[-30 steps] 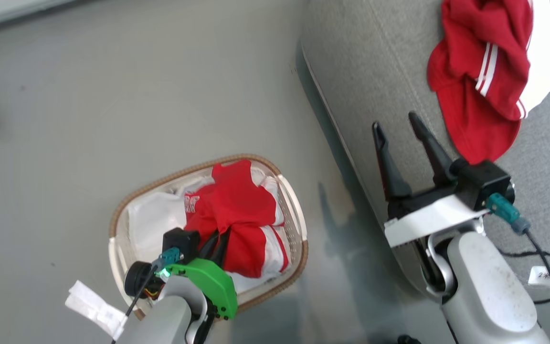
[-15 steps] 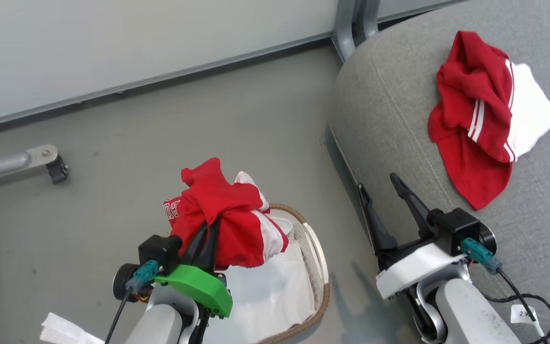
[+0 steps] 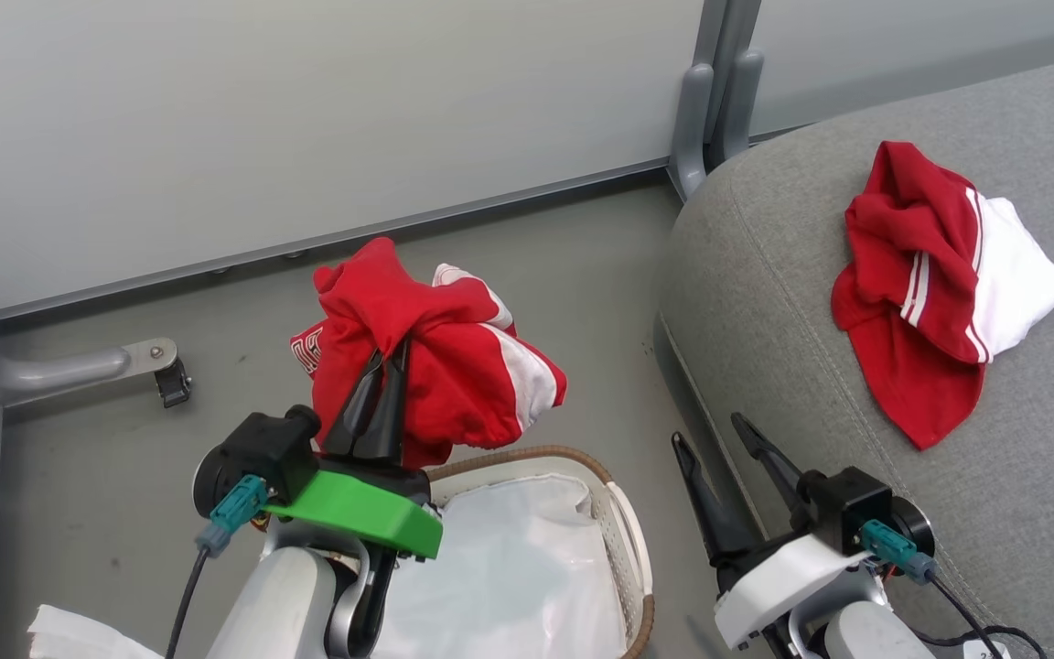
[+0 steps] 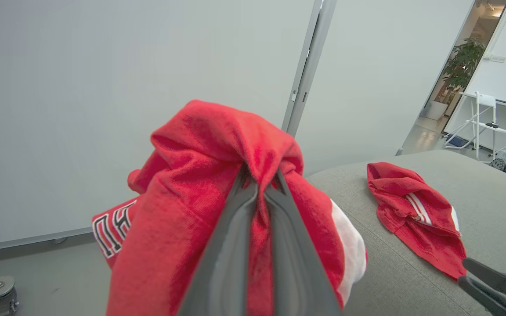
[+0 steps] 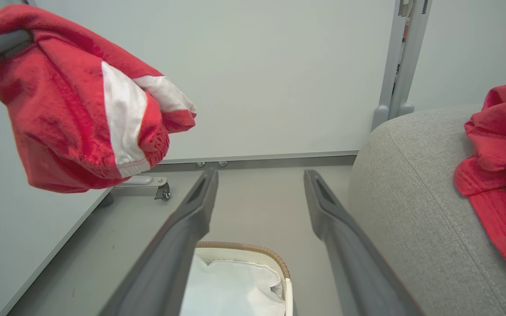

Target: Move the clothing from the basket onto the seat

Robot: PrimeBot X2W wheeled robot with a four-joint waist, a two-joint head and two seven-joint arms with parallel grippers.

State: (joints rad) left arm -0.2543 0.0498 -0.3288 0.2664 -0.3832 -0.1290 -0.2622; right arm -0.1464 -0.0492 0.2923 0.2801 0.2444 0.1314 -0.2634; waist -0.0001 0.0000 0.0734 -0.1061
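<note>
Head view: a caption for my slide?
Left gripper holds a red garment clear of the basket; second garment lies on the seat.

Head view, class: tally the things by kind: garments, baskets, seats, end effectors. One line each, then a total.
Garments: 2, the held garment in the left end effector, the second garment on the seat
Baskets: 1, the basket
Seats: 1
End effectors: 2, with the right end effector open
Total: 6
</note>
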